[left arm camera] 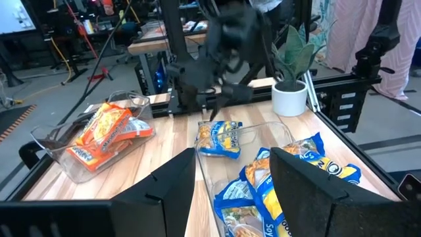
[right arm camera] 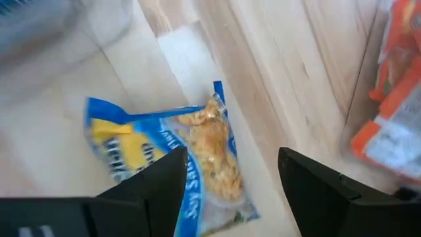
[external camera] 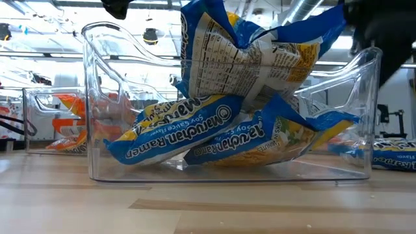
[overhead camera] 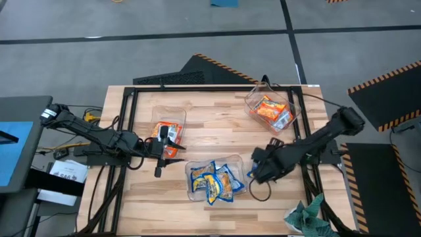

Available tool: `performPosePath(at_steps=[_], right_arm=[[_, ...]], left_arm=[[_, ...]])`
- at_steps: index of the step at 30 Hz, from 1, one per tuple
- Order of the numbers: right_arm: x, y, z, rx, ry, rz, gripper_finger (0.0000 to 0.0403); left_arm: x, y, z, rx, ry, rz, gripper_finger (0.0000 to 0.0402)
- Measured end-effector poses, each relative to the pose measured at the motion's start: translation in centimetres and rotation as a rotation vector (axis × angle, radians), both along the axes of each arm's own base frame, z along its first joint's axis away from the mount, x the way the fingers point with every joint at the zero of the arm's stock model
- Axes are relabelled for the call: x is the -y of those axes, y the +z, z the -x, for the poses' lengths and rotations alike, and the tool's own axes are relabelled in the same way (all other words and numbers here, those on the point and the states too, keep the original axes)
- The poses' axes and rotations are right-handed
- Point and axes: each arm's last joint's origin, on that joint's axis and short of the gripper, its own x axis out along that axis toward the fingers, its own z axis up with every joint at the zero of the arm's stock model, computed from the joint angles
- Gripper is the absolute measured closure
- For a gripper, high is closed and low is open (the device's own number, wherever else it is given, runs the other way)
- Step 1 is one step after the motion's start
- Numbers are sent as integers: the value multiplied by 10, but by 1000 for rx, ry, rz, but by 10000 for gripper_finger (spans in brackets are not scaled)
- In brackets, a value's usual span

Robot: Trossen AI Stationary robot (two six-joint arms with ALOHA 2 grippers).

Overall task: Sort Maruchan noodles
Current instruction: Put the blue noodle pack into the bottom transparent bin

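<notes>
The wooden table (overhead camera: pixel 217 141) is carrying three clear tubs. The middle tub (overhead camera: pixel 215 180), standing at the near edge, is holding several blue-and-yellow noodle packets (external camera: pixel 195 133), and in the low view one of them is sticking up above the rim while the others are lying flat under it. The far right tub (overhead camera: pixel 271 108) is holding orange packets (overhead camera: pixel 268 110) with some silver-white showing. The left tub (overhead camera: pixel 168 128) is holding orange packets (overhead camera: pixel 167 133) too. The right arm is reaching in from the right side, and the right gripper (overhead camera: pixel 258 172) is hanging just beside the right end of the middle tub. Its fingers (right arm camera: pixel 329 191) are standing wide apart and holding nothing, with one loose blue-and-yellow packet (right arm camera: pixel 191 158) lying on the wood between them. The left arm is reaching in from the left side, and the left gripper (overhead camera: pixel 161 153) is resting by the near edge of the left tub. Its fingers (left arm camera: pixel 172 181) are also standing wide apart and empty. A green potted plant is standing at the near right corner of the table.
</notes>
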Motion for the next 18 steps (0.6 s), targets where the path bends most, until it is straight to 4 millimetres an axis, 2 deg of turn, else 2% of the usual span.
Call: performPosePath(at_steps=[4,9,13,18], right_arm=[[8,24,11,121,-125,-133,143],[19,36,17,203,-291,-188,143],[22,31,12,172,-345,-210,143],[19,8,0,64,-303,-274,143]], left_arm=[[0,0,0,2,0,1,216],[0,0,0,1,-1,24,216],[0,0,0,1,0,35,216],[0,0,0,1,0,35,216]])
